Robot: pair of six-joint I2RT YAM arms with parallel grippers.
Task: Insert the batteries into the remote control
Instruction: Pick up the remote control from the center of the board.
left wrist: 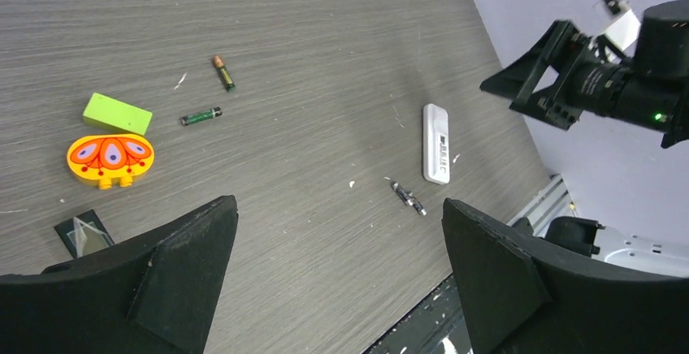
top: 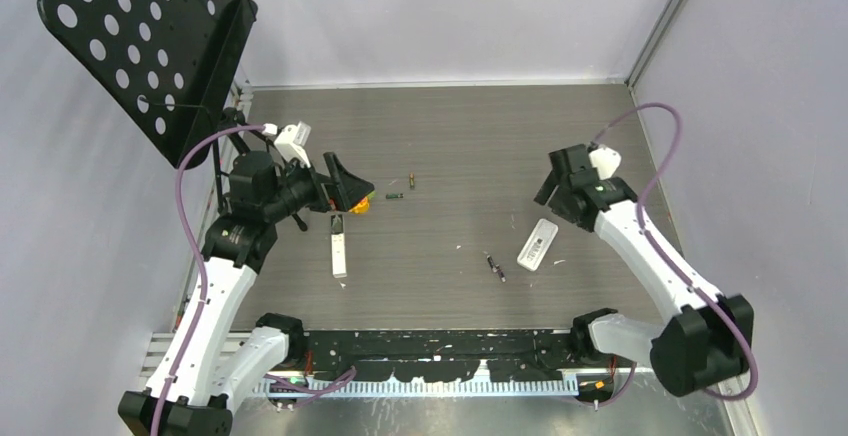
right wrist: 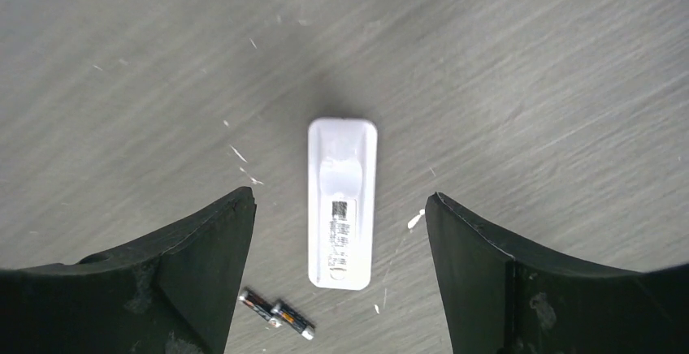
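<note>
The right gripper (right wrist: 340, 206) hangs with its jaws spread wide and nothing in them. Straight below it, framed between the two fingers, a white remote control (right wrist: 341, 159) lies label side up on the grey table (right wrist: 528, 62). Off the remote's end, toward one finger, lie dark batteries (right wrist: 278, 313), seemingly two end to end. The left gripper (left wrist: 339, 208) is likewise wide and empty. Well ahead of it lie two loose batteries (left wrist: 201, 116), a green block (left wrist: 117, 114) and an orange toy (left wrist: 110, 159).
</note>
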